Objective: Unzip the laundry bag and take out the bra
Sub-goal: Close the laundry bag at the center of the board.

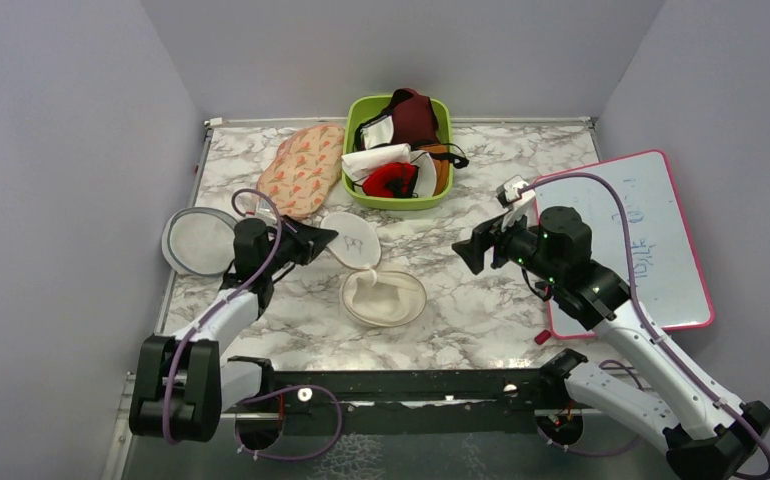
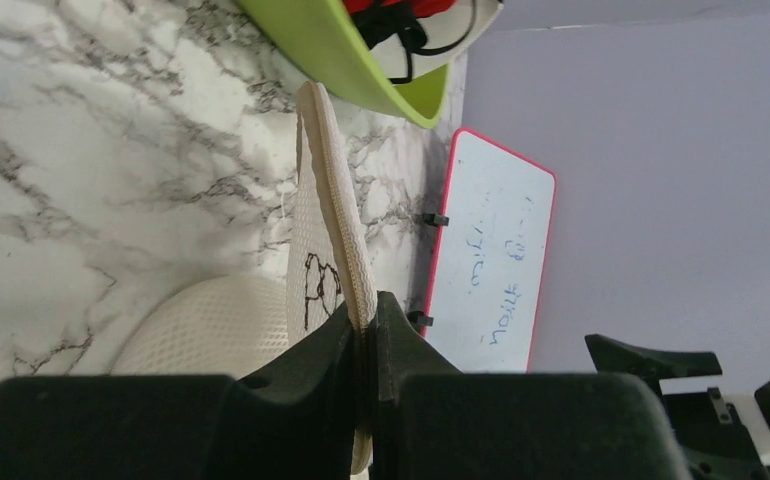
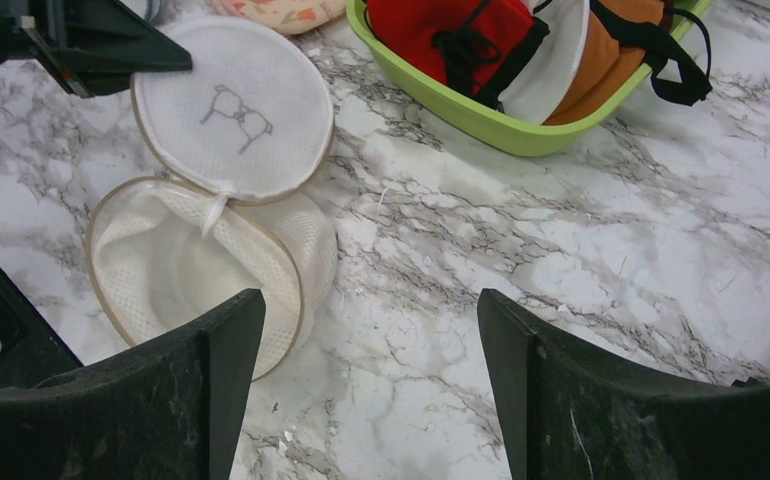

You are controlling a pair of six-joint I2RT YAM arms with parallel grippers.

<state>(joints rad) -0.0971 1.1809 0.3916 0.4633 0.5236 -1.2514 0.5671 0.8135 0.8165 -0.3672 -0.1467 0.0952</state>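
The round cream-white mesh laundry bag [image 1: 383,298] lies unzipped on the marbled tabletop [image 1: 481,310]. Its lower half gapes upward and shows only pale lining, while its flat lid with the black drawing [image 3: 236,110] is tipped up on edge, joined to the lower half along one short stretch. The left claw [image 2: 366,335] is clenched on the lid's zip rim, pinching only that thin edge. The small bright red bra with black trim [image 1: 391,180] sits in the lime-green plastic tub [image 1: 443,150] at the far side, well apart from the bag, so the job looks all but done. The right claw [image 1: 464,253] hangs released, jaws wide, over bare marble between bag and tub. I judge three risks: the narrow rim could slip from the left pinch and let the lid flop over the opening; a pull by the left arm would drag the light, unpinned bag across the tabletop; and a careless sweep of the right arm could knock the tub or snag a black strap hanging over its edge.
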